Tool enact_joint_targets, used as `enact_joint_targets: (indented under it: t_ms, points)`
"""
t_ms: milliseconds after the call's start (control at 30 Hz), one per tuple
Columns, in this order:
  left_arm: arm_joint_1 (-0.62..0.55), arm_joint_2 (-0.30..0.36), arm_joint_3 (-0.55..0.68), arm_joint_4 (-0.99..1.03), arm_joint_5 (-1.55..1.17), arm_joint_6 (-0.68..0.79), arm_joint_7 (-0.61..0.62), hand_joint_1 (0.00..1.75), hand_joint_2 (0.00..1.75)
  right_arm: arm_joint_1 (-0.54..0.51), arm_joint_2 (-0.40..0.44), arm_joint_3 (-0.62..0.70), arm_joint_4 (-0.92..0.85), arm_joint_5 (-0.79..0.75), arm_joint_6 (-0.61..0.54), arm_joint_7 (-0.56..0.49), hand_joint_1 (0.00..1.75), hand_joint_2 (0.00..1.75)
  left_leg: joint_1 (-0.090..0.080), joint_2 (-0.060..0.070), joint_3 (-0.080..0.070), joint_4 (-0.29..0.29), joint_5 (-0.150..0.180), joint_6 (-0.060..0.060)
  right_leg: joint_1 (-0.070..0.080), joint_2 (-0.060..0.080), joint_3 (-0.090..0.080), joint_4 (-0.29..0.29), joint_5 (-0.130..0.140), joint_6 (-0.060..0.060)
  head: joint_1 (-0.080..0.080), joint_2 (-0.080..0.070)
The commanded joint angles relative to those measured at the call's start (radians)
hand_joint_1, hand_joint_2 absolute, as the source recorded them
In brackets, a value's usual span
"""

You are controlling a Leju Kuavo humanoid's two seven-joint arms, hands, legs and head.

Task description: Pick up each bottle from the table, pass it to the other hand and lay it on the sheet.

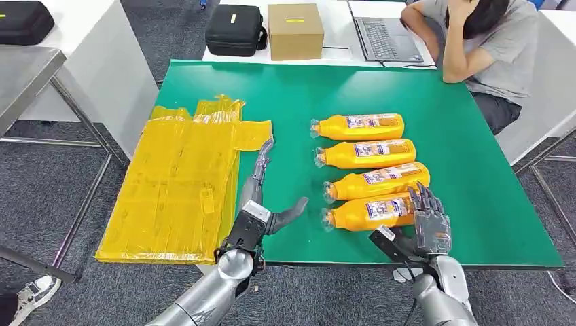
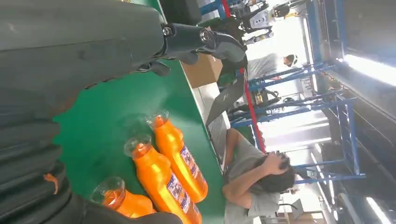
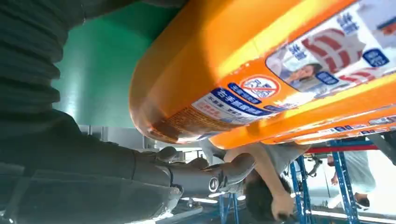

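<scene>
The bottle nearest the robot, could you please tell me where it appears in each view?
Head view: nearest bottle, lowest of the row, beside the right hand.
Left wrist view: not in view.
Right wrist view: base across the top.
Shared landmark: the green table.

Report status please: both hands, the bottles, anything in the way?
Left hand open, over the table edge beside the yellow sheet. Right hand open at the base of the nearest bottle, not gripping yet. Four bottles on the table, none on the sheet. Path looks clear.

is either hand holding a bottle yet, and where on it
Nothing held. Right hand sits at the base end of the nearest bottle, not closed; left hand is open over the table.
</scene>
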Motion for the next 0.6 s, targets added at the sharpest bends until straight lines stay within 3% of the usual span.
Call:
enact_joint_targets:
  t_ms: [33,133,167,200,600]
  points:
    - [-0.035,0.041,0.000,0.012,0.004,-0.010,0.002,0.00,1.75,-0.056,-0.011,0.052,0.145,0.020,0.001,0.026,0.00,1.75,-0.001,0.003,0.005,-0.001,-0.001,-0.002,0.000,0.002,0.003,0.000,-0.001,-0.002,0.000,0.000]
    - [-0.043,0.036,-0.002,0.022,0.006,-0.017,0.002,0.00,1.75,-0.084,-0.017,0.074,0.217,0.004,0.015,0.009,0.00,1.75,0.000,0.003,0.005,-0.001,-0.001,-0.002,0.000,0.002,0.003,0.000,0.000,-0.001,0.000,0.000]
    - [-0.046,0.034,-0.003,0.022,0.007,-0.024,0.002,0.00,1.75,-0.093,-0.027,0.094,0.237,-0.016,0.070,-0.021,0.16,1.75,0.000,0.002,0.004,0.000,0.000,-0.001,0.000,0.002,0.003,0.000,0.000,-0.001,0.000,0.000]
    - [-0.047,0.034,-0.003,0.023,0.007,-0.026,0.002,0.00,1.75,-0.095,-0.032,0.100,0.243,-0.022,0.096,-0.024,1.75,1.75,0.000,0.003,0.006,-0.001,-0.001,-0.002,0.000,0.002,0.004,0.000,0.000,-0.001,0.000,0.000]
    - [-0.037,0.047,0.000,0.008,0.004,-0.029,0.002,0.00,1.75,-0.094,-0.048,0.159,0.248,-0.023,0.209,-0.002,1.75,1.75,0.000,0.001,0.010,-0.001,0.000,-0.002,0.001,-0.001,0.008,-0.001,0.000,-0.002,0.000,0.000]
